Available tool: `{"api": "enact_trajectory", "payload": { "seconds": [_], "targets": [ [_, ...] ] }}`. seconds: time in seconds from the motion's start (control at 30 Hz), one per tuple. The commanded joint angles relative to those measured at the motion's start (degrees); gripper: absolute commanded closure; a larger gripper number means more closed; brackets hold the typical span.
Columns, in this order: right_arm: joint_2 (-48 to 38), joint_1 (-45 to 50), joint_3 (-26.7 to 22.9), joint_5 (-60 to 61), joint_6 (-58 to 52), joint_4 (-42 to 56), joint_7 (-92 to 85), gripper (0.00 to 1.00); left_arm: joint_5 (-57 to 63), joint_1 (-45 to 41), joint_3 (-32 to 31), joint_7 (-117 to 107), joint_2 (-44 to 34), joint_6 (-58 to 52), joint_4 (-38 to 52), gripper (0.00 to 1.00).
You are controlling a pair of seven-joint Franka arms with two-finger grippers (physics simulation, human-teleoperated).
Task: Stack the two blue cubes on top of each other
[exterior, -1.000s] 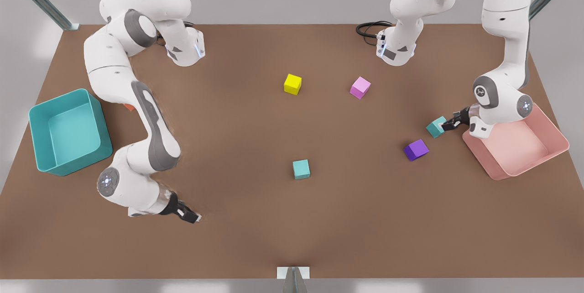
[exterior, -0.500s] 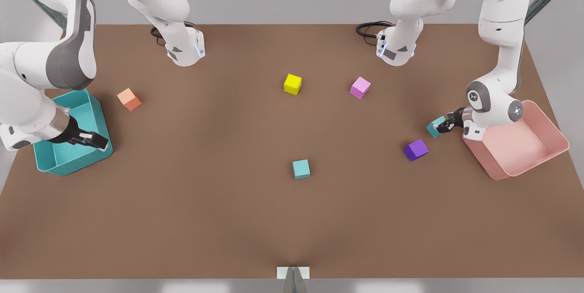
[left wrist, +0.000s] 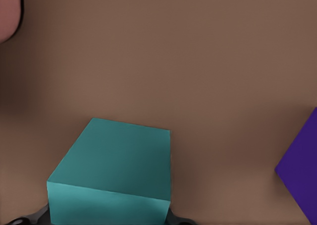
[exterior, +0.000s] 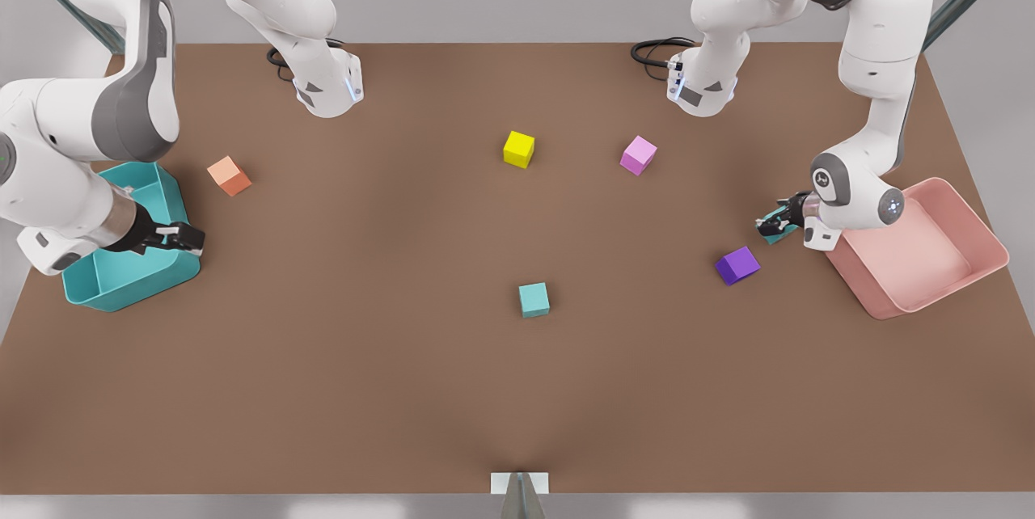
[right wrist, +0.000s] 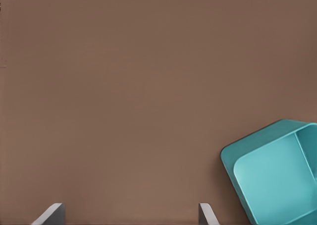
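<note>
Front view, going from its left side: the right gripper [exterior: 184, 238] hangs over the near corner of the teal bin [exterior: 89, 293], holding nothing, its fingers [right wrist: 205, 214] wide apart. An orange cube [exterior: 229, 175] sits a little past that gripper. One blue cube [exterior: 534, 299] sits alone mid-table, well apart from both grippers. A purple cube [exterior: 737, 265] lies near the left gripper [exterior: 774, 221], which squeezes the other blue cube [left wrist: 116, 173] just beside the pink tray [exterior: 962, 204].
</note>
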Motion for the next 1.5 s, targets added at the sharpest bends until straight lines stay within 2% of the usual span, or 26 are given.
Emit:
{"api": "enact_trajectory", "payload": {
  "seconds": [0.0, 0.27, 0.77, 0.83, 0.93, 1.0, 1.07, 1.2, 1.3, 1.37, 1.47],
  "targets": [
    [-0.07, 0.0, 0.04, 0.03, -0.3, 0.03, -7.72, 0.0, -0.23, 0.03, 0.02, 0.68, -0.01, 0.3, 0.01, 0.21],
    [0.02, 0.18, 0.04, 0.03, -0.3, -0.5, -7.02, 0.0, -0.06, -0.85, -0.24, 0.68, 0.34, 2.5, 0.62, 0.25],
    [0.2, 0.62, 0.04, -0.06, -0.3, -0.5, -5.88, 0.0, 0.56, -0.76, -0.33, 1.21, -0.19, 2.5, 2.73, 0.25],
    [0.2, 0.62, 0.04, 0.03, -0.3, -0.5, -5.88, 0.0, 0.56, -0.76, -0.33, 1.29, -0.63, 2.5, 2.99, 0.31],
    [0.2, 0.62, 0.04, 0.03, -0.3, -0.5, -5.88, 0.0, 1.88, -0.76, -0.33, 1.38, -1.33, 2.5, 3.61, 0.31],
    [0.2, 0.62, -0.05, -0.06, -0.3, -0.5, -5.88, 0.0, 1.88, -0.76, -0.42, 1.29, -1.42, 2.5, 3.87, 0.38],
    [0.37, 0.62, 0.04, 0.03, -0.3, -0.5, -5.88, 0.0, 1.88, -2.34, -0.95, 1.29, -5.11, 1.09, 4.58, 0.38],
    [0.37, 0.62, -0.05, -0.06, -0.3, -0.41, -5.88, 0.0, 1.79, -7.44, -2.44, -0.99, -5.73, -9.28, 16.35, 0.37],
    [0.46, 0.62, 0.04, -0.06, -0.22, -0.41, -5.88, 0.0, 1.79, -14.12, -10.96, -14.08, -4.85, -18.77, 27.25, 0.37],
    [0.46, 0.53, -0.05, 0.03, -0.22, -0.32, -5.88, 0.0, 1.88, -22.2, -12.64, -15.23, -3.97, -19.3, 29.27, 0.37],
    [0.46, 0.44, -0.05, 0.2, -0.22, -0.32, -5.88, 0.0, 4.86, -35.91, -12.64, -19.09, 6.66, -19.3, 41.04, 0.37]
  ]
}}
